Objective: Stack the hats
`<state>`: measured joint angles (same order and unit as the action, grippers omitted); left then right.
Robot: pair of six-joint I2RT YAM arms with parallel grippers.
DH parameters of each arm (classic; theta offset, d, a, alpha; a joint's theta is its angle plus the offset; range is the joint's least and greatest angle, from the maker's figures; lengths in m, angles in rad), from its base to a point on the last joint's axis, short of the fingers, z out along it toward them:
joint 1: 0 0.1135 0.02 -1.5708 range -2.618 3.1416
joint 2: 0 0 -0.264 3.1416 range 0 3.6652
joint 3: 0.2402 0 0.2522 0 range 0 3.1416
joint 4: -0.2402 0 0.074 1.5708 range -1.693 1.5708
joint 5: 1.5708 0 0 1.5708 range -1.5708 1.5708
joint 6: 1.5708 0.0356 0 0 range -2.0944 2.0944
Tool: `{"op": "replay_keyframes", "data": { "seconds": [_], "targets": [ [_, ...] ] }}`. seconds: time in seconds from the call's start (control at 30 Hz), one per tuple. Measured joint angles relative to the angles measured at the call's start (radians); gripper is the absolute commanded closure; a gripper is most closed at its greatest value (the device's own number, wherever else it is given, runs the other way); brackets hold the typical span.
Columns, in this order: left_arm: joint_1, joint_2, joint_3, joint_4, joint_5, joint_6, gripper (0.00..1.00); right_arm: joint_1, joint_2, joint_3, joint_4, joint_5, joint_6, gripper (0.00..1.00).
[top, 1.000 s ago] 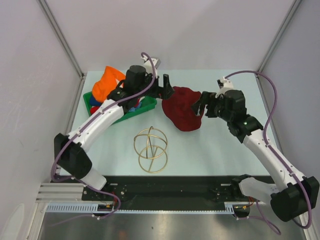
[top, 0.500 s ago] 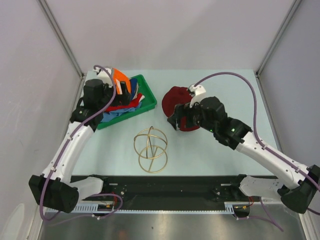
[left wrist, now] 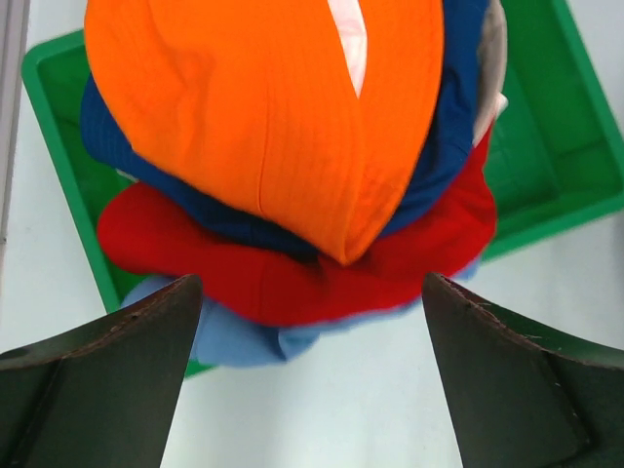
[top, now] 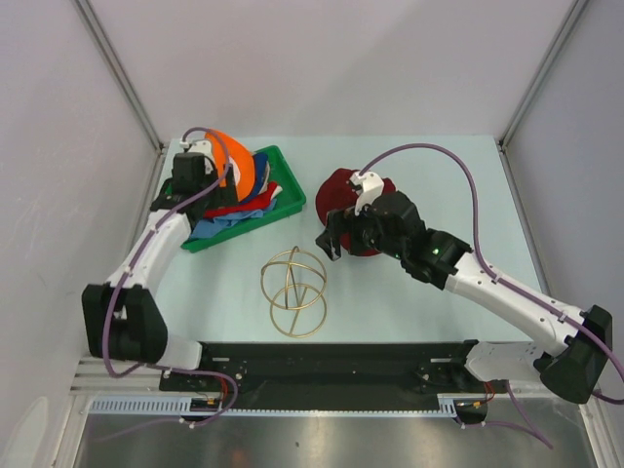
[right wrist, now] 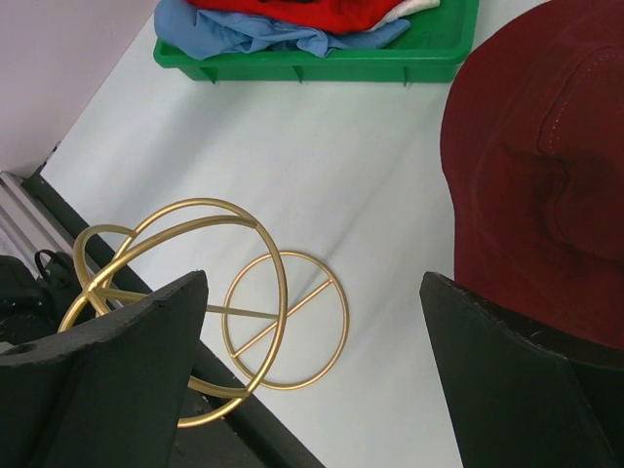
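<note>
Right gripper (top: 331, 239) shifted left — jaws apart | green tray (left wrist: 561, 127): orange hat (left wrist: 263, 107) topmost

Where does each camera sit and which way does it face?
Top external: above and behind the bases, looking down on the table; left arm and right arm both show.
Left wrist: on the left arm, looking down on the orange hat topping the green tray's pile; open jaws at bottom corners.
Right wrist: on the right arm, looking down at the gold wire globe and maroon hat; open jaws at bottom corners.
Shared: both wrist views show the green tray and light blue hat.
</note>
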<state>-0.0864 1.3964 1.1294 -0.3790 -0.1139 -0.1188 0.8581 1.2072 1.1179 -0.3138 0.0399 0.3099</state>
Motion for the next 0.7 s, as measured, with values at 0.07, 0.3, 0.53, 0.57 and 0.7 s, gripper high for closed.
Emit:
{"op": "replay_keyframes", "data": {
  "seconds": [0.07,0.3,0.53,0.57,0.7],
  "targets": [
    [0.000,0.069,0.054,0.000,-0.015,0.006,0.02,0.000,0.000,-0.004,0.008,-0.003,0.000,0.04],
    [0.000,0.278,0.201,-0.010,-0.051,0.037,0.08,-0.019,-0.049,-0.061,0.021,-0.020,0.000,0.03],
    [-0.013,0.318,0.201,-0.031,-0.100,0.072,0.45,-0.084,-0.130,-0.095,0.021,-0.038,0.005,0.03],
    [-0.015,0.320,0.201,-0.030,-0.110,0.077,0.52,-0.091,-0.134,-0.097,0.022,-0.041,0.007,0.03],
    [-0.021,0.325,0.200,-0.025,-0.146,0.096,1.00,-0.100,-0.135,-0.099,0.021,-0.052,0.010,0.03]
  ]
}}
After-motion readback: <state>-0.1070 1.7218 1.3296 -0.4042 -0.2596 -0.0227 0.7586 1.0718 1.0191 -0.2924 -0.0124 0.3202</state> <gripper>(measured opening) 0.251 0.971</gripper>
